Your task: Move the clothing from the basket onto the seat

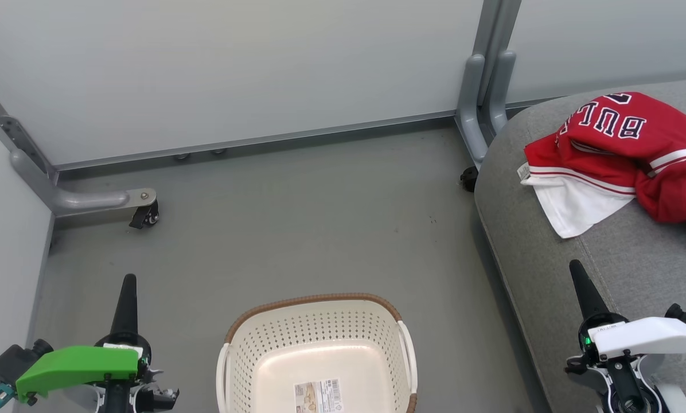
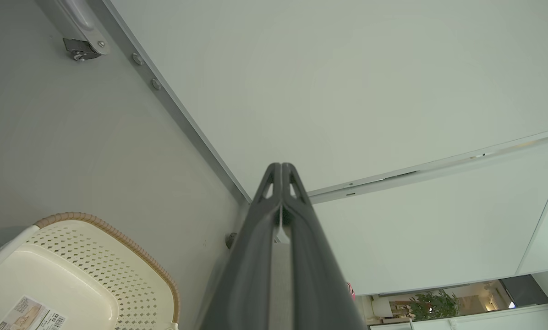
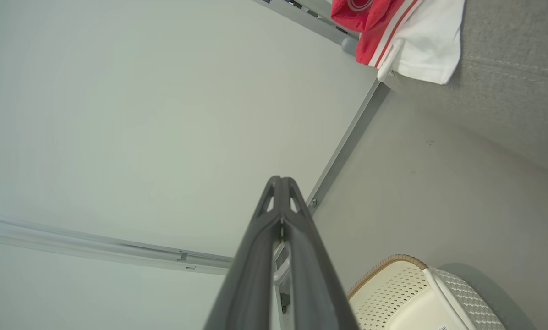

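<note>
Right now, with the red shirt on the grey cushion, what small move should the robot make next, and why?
Probably none beyond resting its arms: the jersey lies on the seat, the basket looks empty apart from a label, and the left gripper and right gripper are both shut, holding nothing. The job seems done.

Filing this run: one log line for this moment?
jersey: on seat | basket: empty | left gripper: jaws shut | right gripper: jaws shut | task: looks done

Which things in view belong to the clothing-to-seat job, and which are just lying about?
Job:
- red jersey, lying on the seat
- grey seat
- white basket

Just there:
- castor wheel
- partition panels
- grey floor
</note>
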Available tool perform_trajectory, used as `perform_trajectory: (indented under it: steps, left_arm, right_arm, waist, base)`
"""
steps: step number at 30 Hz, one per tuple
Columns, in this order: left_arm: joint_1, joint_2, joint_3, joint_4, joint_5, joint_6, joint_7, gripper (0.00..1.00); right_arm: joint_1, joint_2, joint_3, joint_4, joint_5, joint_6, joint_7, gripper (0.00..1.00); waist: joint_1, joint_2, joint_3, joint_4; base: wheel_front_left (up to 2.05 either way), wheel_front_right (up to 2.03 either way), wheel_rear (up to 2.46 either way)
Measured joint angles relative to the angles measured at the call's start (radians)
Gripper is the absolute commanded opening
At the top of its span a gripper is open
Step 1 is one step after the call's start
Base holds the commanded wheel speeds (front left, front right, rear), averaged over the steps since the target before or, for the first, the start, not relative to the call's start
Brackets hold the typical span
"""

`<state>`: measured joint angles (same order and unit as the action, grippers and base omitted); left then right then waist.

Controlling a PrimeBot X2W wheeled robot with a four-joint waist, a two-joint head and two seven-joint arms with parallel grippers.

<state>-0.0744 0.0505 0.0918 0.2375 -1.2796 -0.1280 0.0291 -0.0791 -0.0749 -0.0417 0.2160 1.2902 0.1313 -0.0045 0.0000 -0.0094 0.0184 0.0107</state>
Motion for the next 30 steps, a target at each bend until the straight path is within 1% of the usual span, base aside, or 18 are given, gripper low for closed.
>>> perform_trajectory:
  steps: [30]
  left_arm:
    - [-0.019,0.0,0.015,0.005,-0.236,0.0,0.061,0.0]
  right_arm:
    - [-0.015,0.001,-0.027,0.019,0.248,0.0,0.066,0.0]
  waist:
    - [0.0,0.0,-0.01,-0.007]
  base:
    - [0.0,0.0,0.0]
